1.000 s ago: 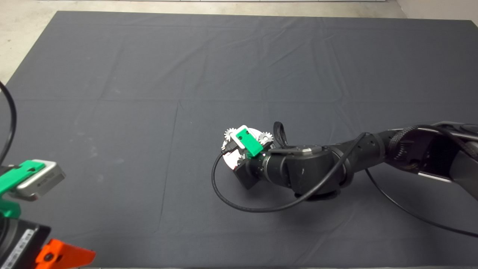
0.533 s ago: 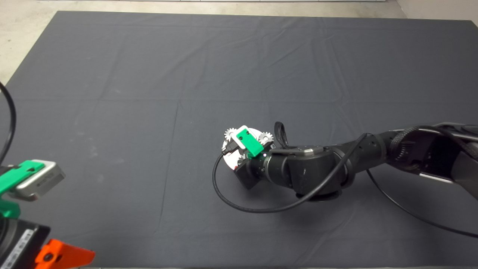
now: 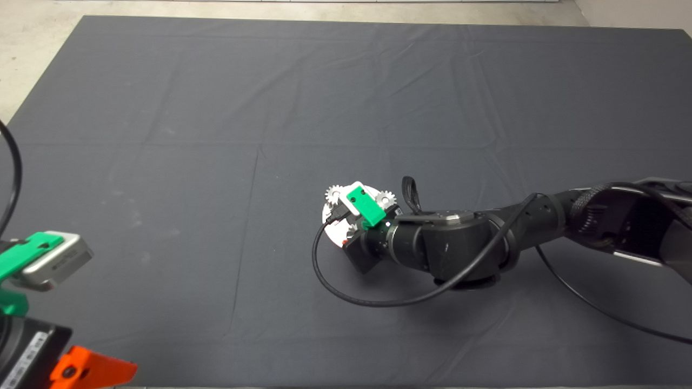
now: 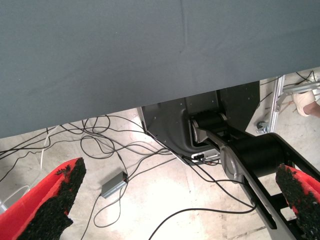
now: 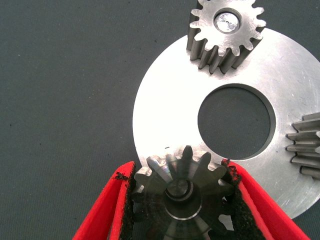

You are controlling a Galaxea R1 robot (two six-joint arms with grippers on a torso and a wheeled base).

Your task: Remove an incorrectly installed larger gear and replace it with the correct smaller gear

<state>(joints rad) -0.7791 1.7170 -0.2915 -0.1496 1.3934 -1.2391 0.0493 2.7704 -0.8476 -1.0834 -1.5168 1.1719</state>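
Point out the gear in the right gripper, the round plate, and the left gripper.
smaller gear [image 5: 182,187], right wrist view, on its hub face.
plate [image 5: 165,125], right wrist view, bare metal beside its centre hole.
left gripper [image 4: 180,202], left wrist view, midway between its fingertips.

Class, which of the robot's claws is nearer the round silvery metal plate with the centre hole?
Right. The right claw is over the round silvery metal plate, shut on a small steel gear; the left claw waits at the mat's lower left edge.
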